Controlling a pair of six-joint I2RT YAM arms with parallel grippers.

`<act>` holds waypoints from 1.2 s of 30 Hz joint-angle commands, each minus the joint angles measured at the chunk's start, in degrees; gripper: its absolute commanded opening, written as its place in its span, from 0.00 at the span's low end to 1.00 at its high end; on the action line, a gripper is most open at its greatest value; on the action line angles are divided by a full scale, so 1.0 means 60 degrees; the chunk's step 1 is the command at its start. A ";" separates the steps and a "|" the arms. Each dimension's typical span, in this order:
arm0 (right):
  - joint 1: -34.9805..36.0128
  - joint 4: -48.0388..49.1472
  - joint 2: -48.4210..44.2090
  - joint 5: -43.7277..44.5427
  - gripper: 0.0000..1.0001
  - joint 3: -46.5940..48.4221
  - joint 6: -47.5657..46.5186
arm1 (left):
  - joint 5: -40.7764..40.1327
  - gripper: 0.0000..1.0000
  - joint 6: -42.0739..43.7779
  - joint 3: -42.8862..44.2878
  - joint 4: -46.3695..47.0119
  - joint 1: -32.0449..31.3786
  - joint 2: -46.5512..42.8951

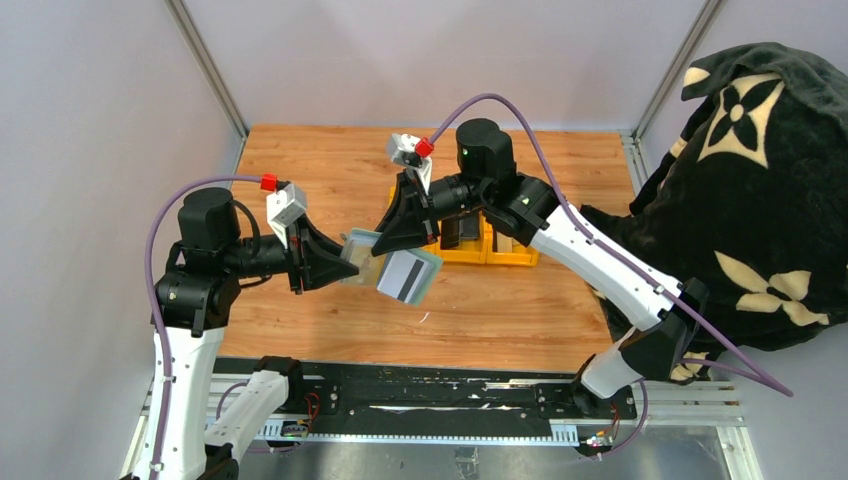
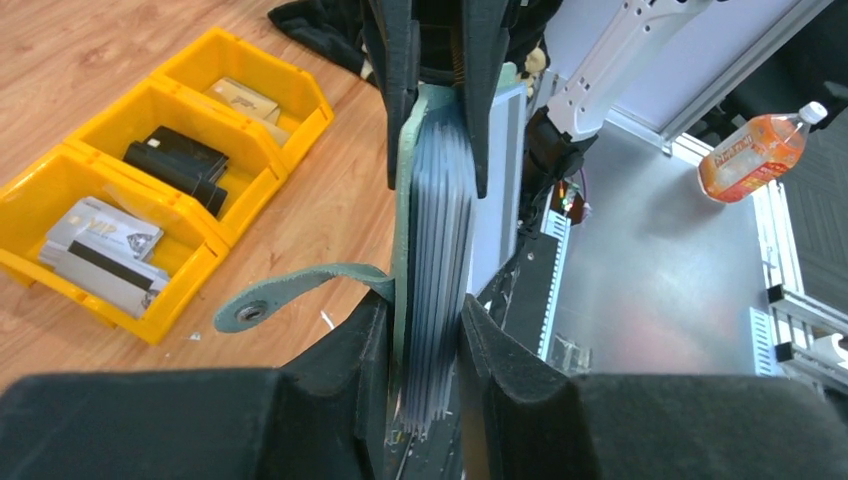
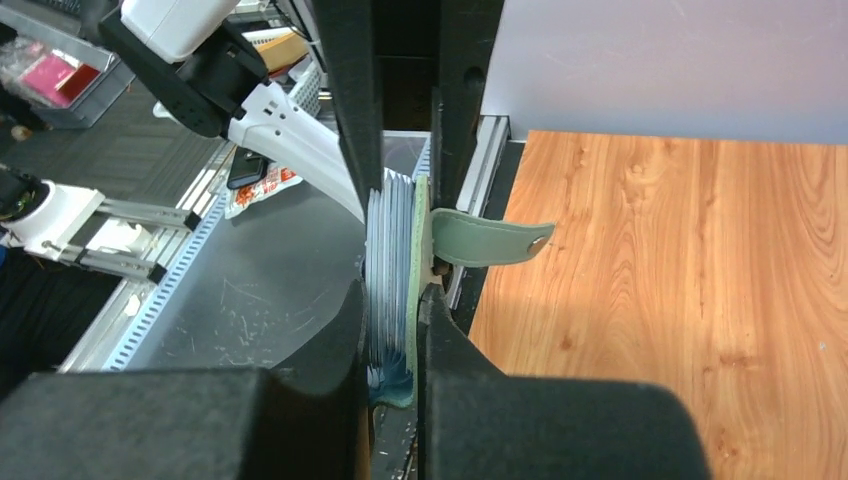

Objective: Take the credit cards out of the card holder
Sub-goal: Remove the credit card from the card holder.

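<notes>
- Underneath, a wood-grain bench (image 1: 320, 170) fills the cell, with plain grey walls (image 1: 100, 100) at 9, 12 and 3 o'clock and a black rail (image 1: 430, 400) along its 6 o'clock edge.
- A black blanket (image 1: 760, 180) with cream flowers is heaped at 3 o'clock.
- A yellow bin (image 1: 510, 258) with three compartments sits just past the bench's middle, toward 1 o'clock.
- Loose credit cards (image 2: 100, 250) lie in it: silver-grey in one compartment, black in the middle one, tan in the third.
- An orange bottle (image 2: 752, 150) lies on the grey metal surface beyond the rail.
- The card holder (image 2: 435, 260) hangs in the air over the middle of the bench, at 8 o'clock from the bin. Its pockets are fanned and its strap (image 2: 290, 290) sticks out loose.
- A silver-grey card with a black stripe (image 1: 405, 275) shows at the holder's 3 o'clock end.
- The left fingers (image 2: 350, 350) come in from 9 o'clock, nearly closed, and clamp one end of the holder.
- The right fingers (image 3: 340, 340) come in from 1 o'clock and press on both faces of the holder's 12 o'clock edge, green cover and pockets together.
</notes>
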 commanded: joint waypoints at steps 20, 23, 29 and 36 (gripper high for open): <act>0.0269 0.3242 -0.0181 -0.1976 0.00 -0.0764 0.2399 | 0.3398 0.89 -0.0935 -0.0847 0.0335 -0.0064 0.0428; 0.0278 0.3067 -0.0014 -0.1956 0.00 -0.0548 0.2404 | 0.3184 0.73 -0.0967 -0.0934 0.0326 -0.0091 0.0478; 0.0395 0.2833 0.0236 -0.1746 0.00 -0.0310 0.2257 | 0.3012 0.69 -0.0894 -0.0997 0.0269 -0.0276 0.0546; 0.0392 0.2537 0.0401 -0.1742 0.00 -0.0088 0.2228 | 0.2280 0.23 -0.0763 -0.0913 0.0285 -0.0359 0.0705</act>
